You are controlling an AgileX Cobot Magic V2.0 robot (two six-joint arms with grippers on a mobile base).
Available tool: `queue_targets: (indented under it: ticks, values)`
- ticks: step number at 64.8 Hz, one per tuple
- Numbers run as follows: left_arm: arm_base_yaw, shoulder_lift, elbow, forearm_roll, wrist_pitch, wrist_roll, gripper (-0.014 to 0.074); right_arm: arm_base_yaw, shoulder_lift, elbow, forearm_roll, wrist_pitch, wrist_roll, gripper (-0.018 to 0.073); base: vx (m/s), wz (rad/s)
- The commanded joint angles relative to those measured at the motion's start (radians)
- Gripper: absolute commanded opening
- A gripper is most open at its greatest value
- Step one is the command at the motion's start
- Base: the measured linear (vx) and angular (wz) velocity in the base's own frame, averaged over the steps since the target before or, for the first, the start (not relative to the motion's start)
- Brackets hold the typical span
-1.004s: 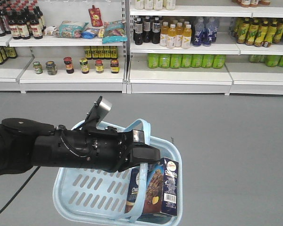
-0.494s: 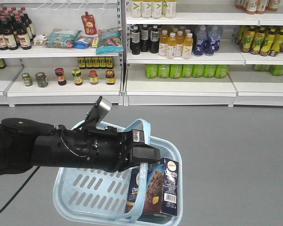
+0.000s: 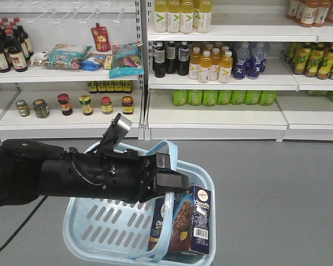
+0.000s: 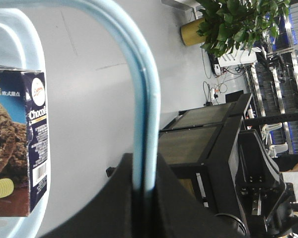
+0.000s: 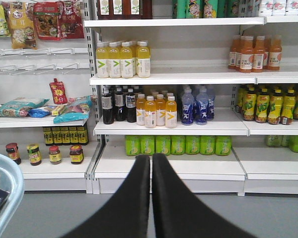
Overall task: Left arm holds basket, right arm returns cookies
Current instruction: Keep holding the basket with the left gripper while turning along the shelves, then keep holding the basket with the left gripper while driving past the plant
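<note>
My left arm (image 3: 72, 177) reaches in from the left, and the left gripper (image 3: 175, 180) is shut on the light blue basket's two loop handles (image 3: 165, 147). The left wrist view shows both handles (image 4: 144, 99) pinched together between the black jaws of that gripper (image 4: 145, 183). The basket (image 3: 100, 221) hangs above the grey floor. A navy and brown cookies box (image 3: 188, 221) stands upright in its right end, and the same cookies (image 4: 15, 148) show next to the basket rim (image 4: 37, 59). My right gripper (image 5: 151, 161) is shut and empty, pointing at the shelves. A basket corner (image 5: 10, 183) shows at its left.
White store shelves (image 3: 211, 119) run across the back, with green bottles (image 3: 222, 97), yellow and dark drink bottles (image 3: 205, 64), jars (image 3: 86, 104) and snack bags (image 3: 94, 55). A potted plant (image 4: 238, 25) and black equipment (image 4: 228, 163) stand behind.
The shelves have slid downward in the front view and look slightly nearer. The left arm, basket and cookies keep their place in the frame.
</note>
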Motion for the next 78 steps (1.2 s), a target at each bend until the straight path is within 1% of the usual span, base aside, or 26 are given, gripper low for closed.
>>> queue_targets:
  ticks: [1, 39, 55, 78]
  values:
    - [-0.007, -0.051, -0.031, -0.061, 0.049, 0.012, -0.0006, -0.003, -0.012, 0.003, -0.007, -0.074, 0.002, -0.0008, 0.33, 0.04]
    - [-0.007, -0.051, -0.031, -0.061, 0.049, 0.012, -0.0006, -0.003, -0.012, 0.003, -0.007, -0.074, 0.002, -0.0008, 0.31, -0.02]
    - [-0.007, -0.051, -0.031, -0.061, 0.049, 0.012, -0.0006, -0.003, -0.012, 0.003, -0.007, -0.074, 0.002, -0.0008, 0.29, -0.29]
    - [-0.007, -0.051, -0.031, -0.061, 0.049, 0.012, -0.0006, -0.003, -0.012, 0.003, -0.007, -0.075, 0.002, -0.0008, 0.25, -0.44]
